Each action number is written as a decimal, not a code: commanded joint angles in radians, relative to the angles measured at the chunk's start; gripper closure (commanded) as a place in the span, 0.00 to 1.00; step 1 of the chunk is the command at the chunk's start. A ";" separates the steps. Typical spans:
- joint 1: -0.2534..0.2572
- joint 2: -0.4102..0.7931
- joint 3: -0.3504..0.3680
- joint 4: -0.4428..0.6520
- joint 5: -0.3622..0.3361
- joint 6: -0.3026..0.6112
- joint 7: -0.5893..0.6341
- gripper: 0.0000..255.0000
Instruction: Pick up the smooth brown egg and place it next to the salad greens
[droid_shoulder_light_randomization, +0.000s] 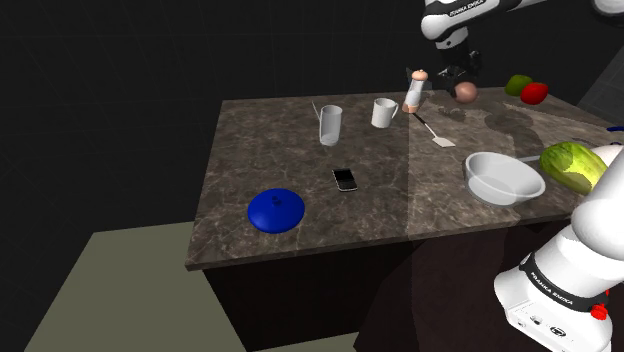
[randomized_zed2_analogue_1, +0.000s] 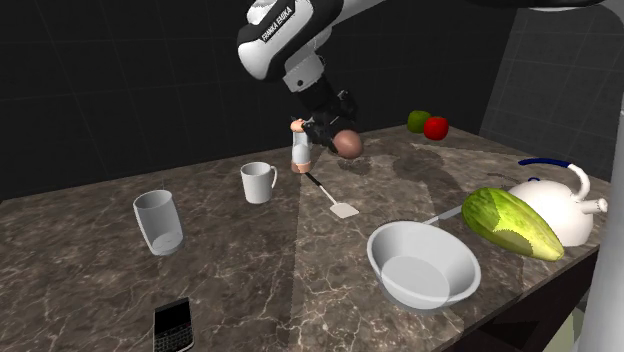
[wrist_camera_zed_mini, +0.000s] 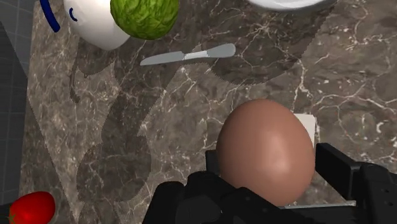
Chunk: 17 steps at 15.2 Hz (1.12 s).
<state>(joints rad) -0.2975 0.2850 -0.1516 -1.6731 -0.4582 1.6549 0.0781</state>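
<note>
1. Although the pick-up looks complete, the placing is not yet done. The brown egg (droid_shoulder_light_randomization: 466, 92) hangs clear of the dark marble counter (droid_shoulder_light_randomization: 300, 140), over its far part, at the upper right of the shoulder view.
2. Hand: the black gripper (wrist_camera_zed_mini: 267, 175) is clamped on the egg (wrist_camera_zed_mini: 267, 149), one finger on each side, parted no wider than the egg itself. It touches nothing else that I can see. In the second exterior view the same grip shows at upper centre, with the egg (randomized_zed2_analogue_1: 348, 144) below the gripper (randomized_zed2_analogue_1: 335, 135).
3. Nearest neighbours: a pale shaker (droid_shoulder_light_randomization: 416, 90) stands on the counter just to the left of the egg in the shoulder view. A white spatula (droid_shoulder_light_randomization: 437, 130) lies lower in the frame.
4. Goal: the salad greens (droid_shoulder_light_randomization: 575, 165) lie at the right edge of the shoulder view, well apart from the egg. In the second exterior view the greens (randomized_zed2_analogue_1: 512, 222) sit at the right, close against a white kettle (randomized_zed2_analogue_1: 560, 205); whether they touch cannot be told. A pale bowl (randomized_zed2_analogue_1: 440, 285) is just beside them, lower left.
5. Remaining, as judged: carry the egg across to the greens, lower it to the counter, release. In the wrist view, bare counter shows between the greens (wrist_camera_zed_mini: 145, 16) and a grey knife (wrist_camera_zed_mini: 188, 56); that appears to be a usable spot.
</note>
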 joint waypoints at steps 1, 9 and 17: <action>-0.024 -0.020 -0.016 -0.029 -0.011 0.027 -0.030 1.00; -0.130 -0.054 -0.090 -0.095 -0.050 0.140 -0.163 1.00; -0.244 -0.028 -0.163 -0.083 -0.063 0.245 -0.313 1.00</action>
<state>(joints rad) -0.5268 0.2439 -0.3067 -1.7728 -0.5241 1.8912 -0.2121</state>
